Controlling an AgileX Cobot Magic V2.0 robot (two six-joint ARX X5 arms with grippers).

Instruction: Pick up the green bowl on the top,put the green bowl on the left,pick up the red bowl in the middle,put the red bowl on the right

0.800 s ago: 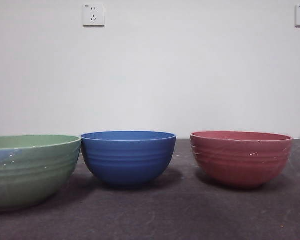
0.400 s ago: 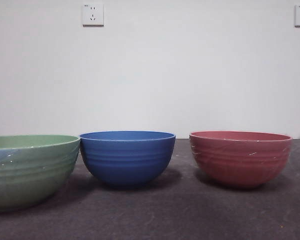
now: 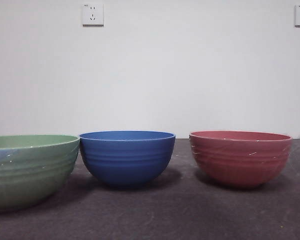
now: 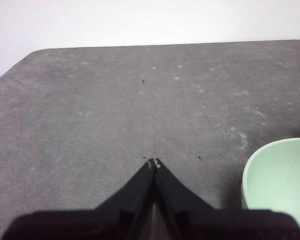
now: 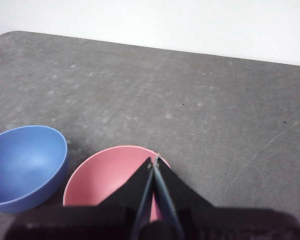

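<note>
- Jaws of both grippers are pressed together on nothing: the left gripper [image 4: 153, 163] hangs over bare table [image 4: 115, 110] with the green bowl [image 4: 277, 182] off to one side, and the right gripper [image 5: 154, 161] hangs above the near rim of the red bowl [image 5: 107, 175]
- Seen from the front, all three bowls stand apart in a row: green bowl [image 3: 30, 170] on the left, blue bowl [image 3: 127, 157] in the middle, red bowl [image 3: 240, 157] on the right
- Judging by that layout, both placements look done, with nothing stacked
- What remains is likely to pull clear: lift the right gripper straight up so its tips do not clip the pink rim
- Neither arm shows in the front view, so bowls should be left undisturbed
</note>
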